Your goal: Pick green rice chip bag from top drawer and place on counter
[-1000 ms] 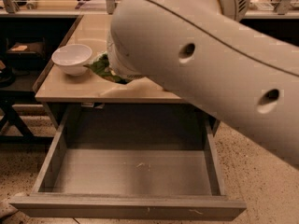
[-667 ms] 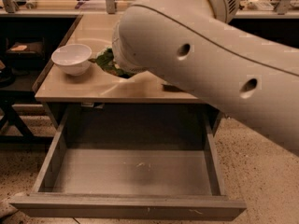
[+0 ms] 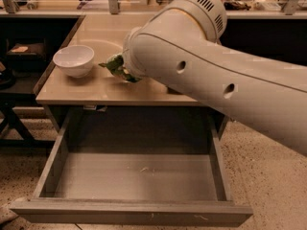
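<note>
The green rice chip bag [image 3: 114, 64] is showing above the table [image 3: 86, 87], just right of the white bowl [image 3: 74, 60], half covered by the white arm [image 3: 201, 75]. The pincer is lying hidden behind that arm, also right of the bowl, holding the bag, but I cannot tell its opening. The top drawer [image 3: 129, 176] is standing open below the bowl.

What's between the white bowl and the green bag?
Only bare counter, in the camera view; bowl and bag are apart. The gripper is hidden behind the arm, by the bag.
</note>
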{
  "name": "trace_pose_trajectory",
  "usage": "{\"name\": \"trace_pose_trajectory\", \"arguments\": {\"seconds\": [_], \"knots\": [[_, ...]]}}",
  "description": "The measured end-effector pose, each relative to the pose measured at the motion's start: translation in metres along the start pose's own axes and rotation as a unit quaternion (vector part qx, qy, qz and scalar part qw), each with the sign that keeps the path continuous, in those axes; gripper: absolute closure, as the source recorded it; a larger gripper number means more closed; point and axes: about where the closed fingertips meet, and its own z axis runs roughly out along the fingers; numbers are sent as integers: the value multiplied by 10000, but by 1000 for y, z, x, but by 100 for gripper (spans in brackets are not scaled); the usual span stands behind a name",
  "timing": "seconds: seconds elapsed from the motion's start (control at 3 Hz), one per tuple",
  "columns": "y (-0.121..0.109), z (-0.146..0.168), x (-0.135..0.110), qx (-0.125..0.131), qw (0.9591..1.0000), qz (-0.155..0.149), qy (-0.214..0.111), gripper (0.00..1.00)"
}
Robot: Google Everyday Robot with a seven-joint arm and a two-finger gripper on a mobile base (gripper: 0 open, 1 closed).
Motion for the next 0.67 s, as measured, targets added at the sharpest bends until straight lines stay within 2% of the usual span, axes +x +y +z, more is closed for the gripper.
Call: {"name": "trace_pose_trajectory", "arguments": {"seconds": [0.67], "knots": [[-3,52,13,93,9999,51,-134,100]]}}
